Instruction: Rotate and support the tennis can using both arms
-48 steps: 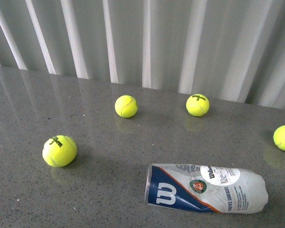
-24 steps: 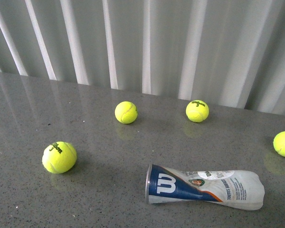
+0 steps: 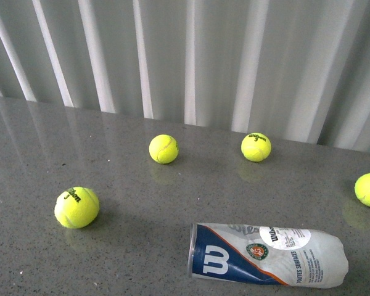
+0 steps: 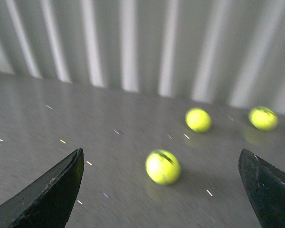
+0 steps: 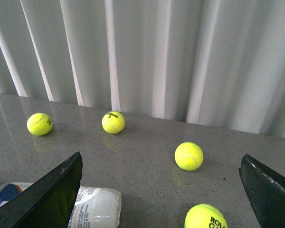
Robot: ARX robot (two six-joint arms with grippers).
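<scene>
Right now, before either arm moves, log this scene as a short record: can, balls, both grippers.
can: lying on its side on the table, metal rim end to the left in the front view
balls: four in the front view, loose on the table, none touching the can
left gripper: open, holding nothing
right gripper: open, holding nothing
task state: can not yet gripped by either gripper

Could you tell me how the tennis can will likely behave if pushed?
The tennis can lies on its side, so it would probably roll. It looks empty and its closed end looks crumpled: likely light and squashable.
</scene>
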